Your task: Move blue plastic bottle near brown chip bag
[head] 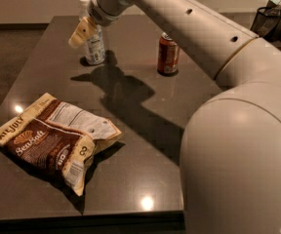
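Observation:
The blue plastic bottle (94, 47) stands upright at the far left of the dark table, its white cap just showing behind the arm. My gripper (80, 32) hangs at the bottle's upper left side, overlapping it in this view. The brown chip bag (50, 141) lies flat at the near left of the table, "Sea Salt" lettering up, well apart from the bottle.
A red-orange soda can (168, 54) stands upright right of the bottle. My white arm (194, 33) crosses the upper right and its bulk fills the lower right. The table's (145, 130) left and front edges are close to the bag. Dark containers (270, 21) stand at the far right.

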Action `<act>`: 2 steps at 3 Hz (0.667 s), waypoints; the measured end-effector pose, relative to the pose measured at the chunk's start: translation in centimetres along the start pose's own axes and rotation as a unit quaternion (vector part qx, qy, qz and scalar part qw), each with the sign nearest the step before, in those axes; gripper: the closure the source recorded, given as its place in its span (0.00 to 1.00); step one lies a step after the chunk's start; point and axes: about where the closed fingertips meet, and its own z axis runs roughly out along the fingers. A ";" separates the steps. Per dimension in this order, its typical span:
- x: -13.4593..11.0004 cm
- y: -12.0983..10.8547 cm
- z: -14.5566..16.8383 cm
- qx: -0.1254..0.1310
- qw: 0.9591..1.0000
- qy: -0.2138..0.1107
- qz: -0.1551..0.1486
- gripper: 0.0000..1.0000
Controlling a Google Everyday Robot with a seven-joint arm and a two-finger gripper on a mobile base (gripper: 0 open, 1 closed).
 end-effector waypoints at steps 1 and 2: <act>-0.7 0.7 0.8 -0.016 1.000 -0.010 -0.006 0.16; -1.1 0.9 1.1 -0.029 0.999 -0.019 -0.008 0.39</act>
